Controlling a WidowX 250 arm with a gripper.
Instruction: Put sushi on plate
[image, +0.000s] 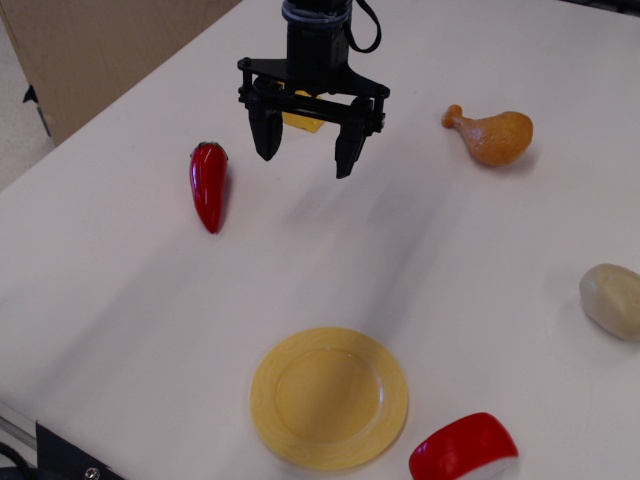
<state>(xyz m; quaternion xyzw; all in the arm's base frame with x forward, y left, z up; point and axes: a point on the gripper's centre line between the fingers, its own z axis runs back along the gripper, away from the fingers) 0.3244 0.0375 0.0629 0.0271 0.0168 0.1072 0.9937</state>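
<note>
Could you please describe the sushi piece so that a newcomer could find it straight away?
Start at the round, shallow, pale yellow plastic plate near the table's front edge. Just to its right, by the picture's bottom edge, lies the small glossy toy sushi. Its rounded red top over a white base distinguishes it from the long slim red chili pepper.

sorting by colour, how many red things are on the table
2: the chili pepper at upper left, and the sushi at the bottom edge, right of the plate.

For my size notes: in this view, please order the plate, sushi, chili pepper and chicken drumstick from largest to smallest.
1. plate
2. sushi, near the camera and possibly cut off
3-4. chili pepper and chicken drumstick: look alike, unranked
</note>
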